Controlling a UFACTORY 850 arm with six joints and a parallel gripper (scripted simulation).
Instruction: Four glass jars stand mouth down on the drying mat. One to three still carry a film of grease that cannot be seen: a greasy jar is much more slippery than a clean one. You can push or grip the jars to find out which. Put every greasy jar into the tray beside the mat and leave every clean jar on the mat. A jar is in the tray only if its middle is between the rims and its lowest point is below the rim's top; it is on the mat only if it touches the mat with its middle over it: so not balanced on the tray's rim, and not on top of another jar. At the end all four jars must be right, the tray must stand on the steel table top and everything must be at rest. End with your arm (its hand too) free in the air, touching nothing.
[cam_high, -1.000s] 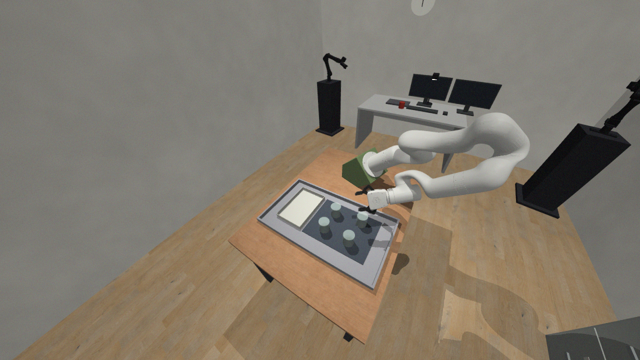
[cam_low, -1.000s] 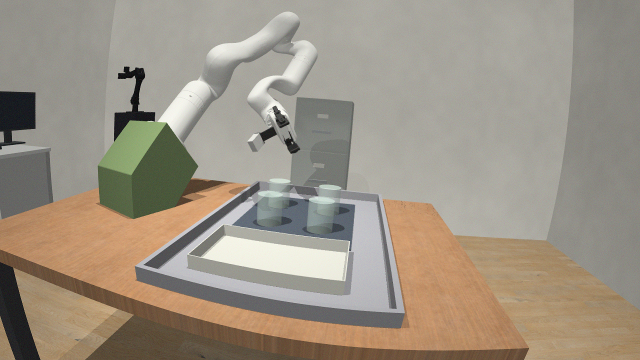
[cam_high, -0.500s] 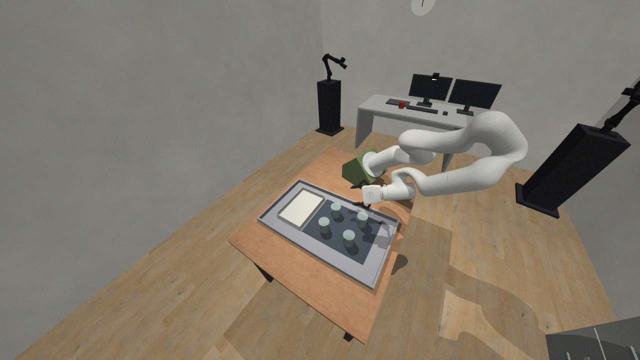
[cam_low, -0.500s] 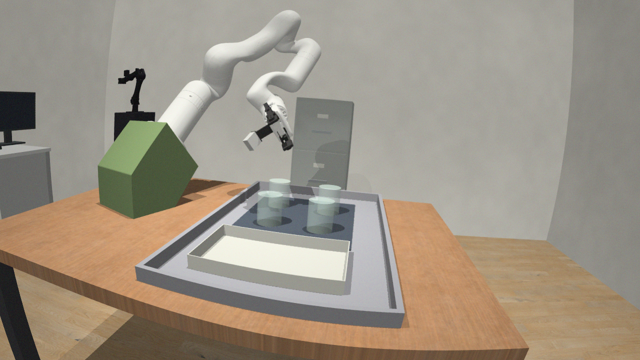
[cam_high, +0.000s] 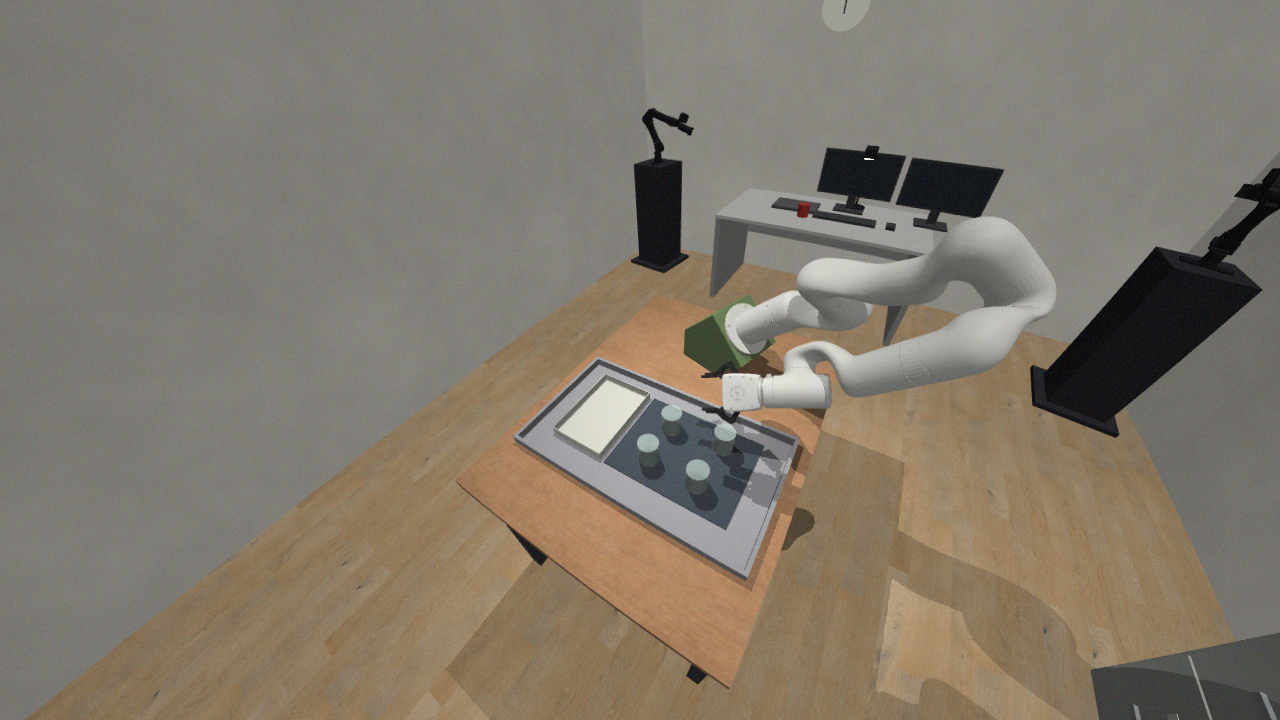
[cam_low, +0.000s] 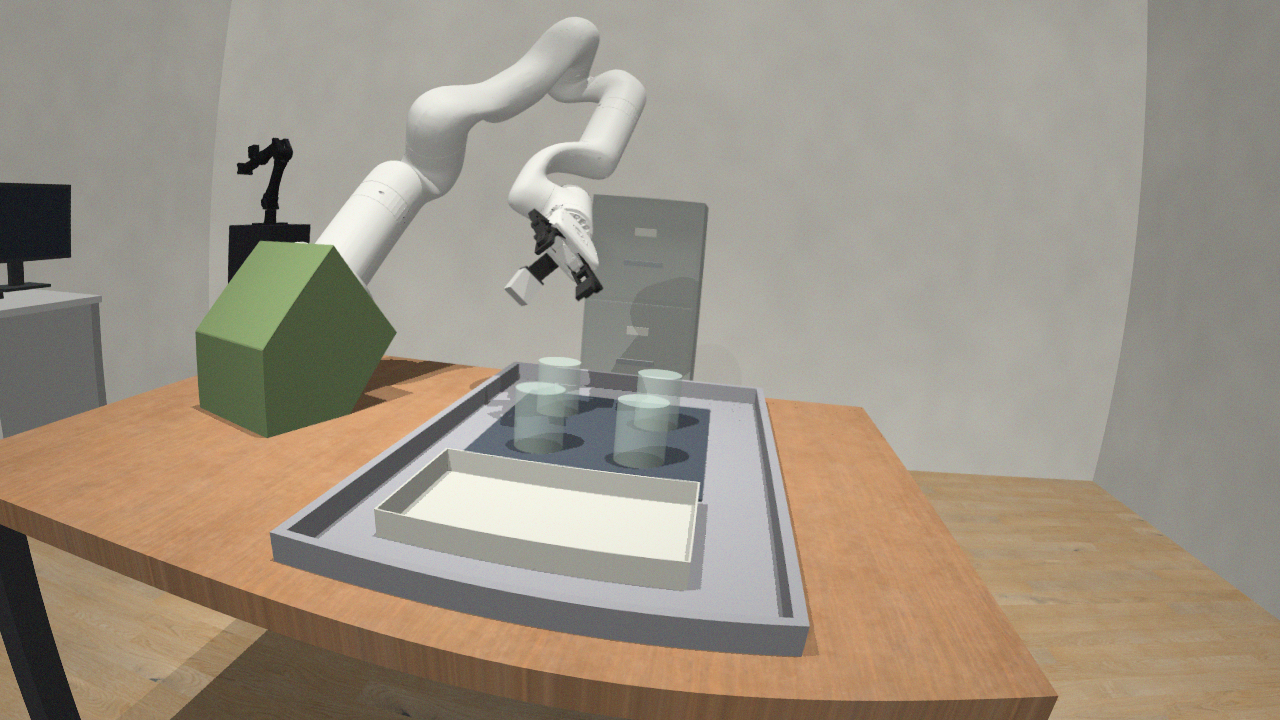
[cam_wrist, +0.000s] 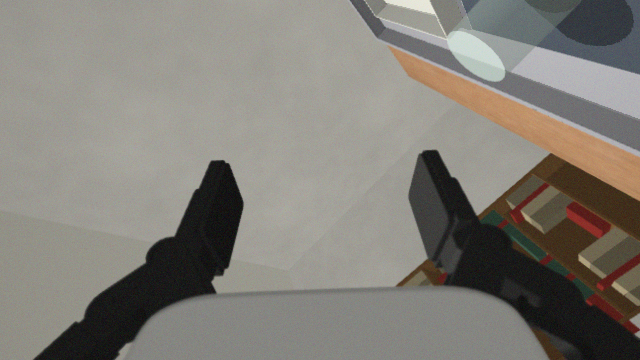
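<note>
Well, going left to right in the top view, the wooden desk (cam_high: 554, 519) (cam_low: 895, 537) (cam_wrist: 500, 105) carries a rimmed grey steel top (cam_high: 644, 501) (cam_low: 742, 537), and at its left end sits the cream tray (cam_high: 601, 414) (cam_low: 537, 519) (cam_wrist: 407, 19), level, with no jar in it. Just beside the tray comes the dark drying mat (cam_high: 626, 456) (cam_low: 595, 447), where all four glass jars stand upright and apart. First is the near-left jar (cam_high: 648, 450) (cam_low: 640, 431), then the far-left jar (cam_high: 671, 420) (cam_low: 538, 416), the near-right jar (cam_high: 697, 477) (cam_low: 658, 400) and the far-right jar (cam_high: 724, 439) (cam_low: 559, 386). The wrist view catches only one jar up close, and I cannot tell which. A green angled block (cam_high: 711, 344) (cam_low: 295, 349) stands on the desk behind the steel top, bearing the white arm (cam_high: 984, 340) (cam_low: 438, 125). Over the far side, the black fingers (cam_high: 720, 413) (cam_low: 587, 282) hang in the air above jar height, spread wide apart with nothing between them, touching no jar. Furthest right is the grey cabinet (cam_high: 1190, 680) (cam_low: 644, 241), partly cut off by the frame edge.

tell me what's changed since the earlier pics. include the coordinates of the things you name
The open gripper (cam_high: 706, 393) (cam_low: 565, 259) (cam_wrist: 324, 177) has shifted slightly left in the top view and turned a little. The black background arms (cam_high: 656, 134) (cam_low: 275, 174) changed pose slightly. Nothing was gripped or released. The four jars (cam_high: 697, 477) (cam_low: 639, 431) (cam_wrist: 475, 56) and tray (cam_high: 601, 414) (cam_low: 546, 514) (cam_wrist: 410, 25) stayed put.
</note>
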